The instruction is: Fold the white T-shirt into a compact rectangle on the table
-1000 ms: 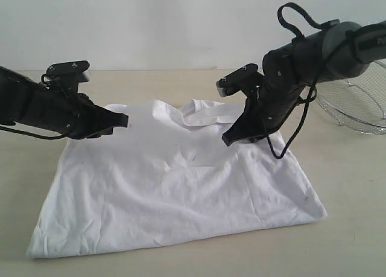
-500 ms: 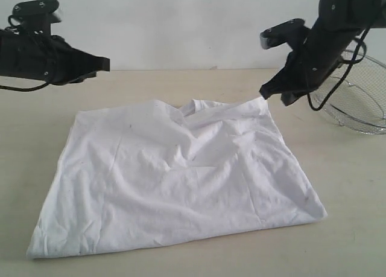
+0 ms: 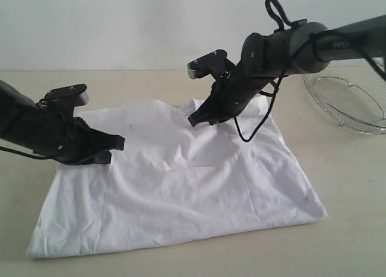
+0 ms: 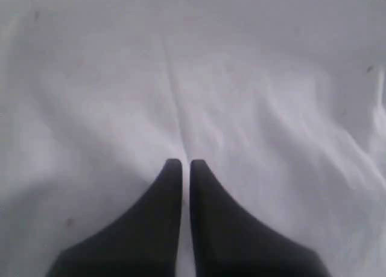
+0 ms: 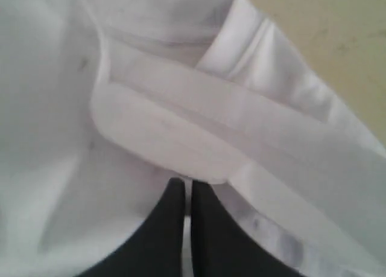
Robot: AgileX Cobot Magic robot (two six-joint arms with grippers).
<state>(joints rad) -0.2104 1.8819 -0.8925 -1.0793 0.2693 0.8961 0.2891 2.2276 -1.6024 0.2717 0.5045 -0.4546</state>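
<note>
wrinkled white T-shirt (image 3: 181, 186) flat on desk (image 3: 350, 192), left gripper (image 3: 117, 143) pinched together over its left part, right gripper (image 3: 194, 120) together at collar (image 5: 199, 117)

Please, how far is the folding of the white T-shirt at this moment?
Done: the white T-shirt lies on the table as a broad, wrinkled rectangle, no sleeves sticking out. In hand: the left tool is shut over the cloth, the right tool shut at the collar; whether either pinches fabric is unclear. Left: folding it into a compact rectangle.

T-shirt (image 3: 181, 186) spread on table (image 3: 353, 241), wire basket (image 3: 353, 102) at far right, behind it
</note>
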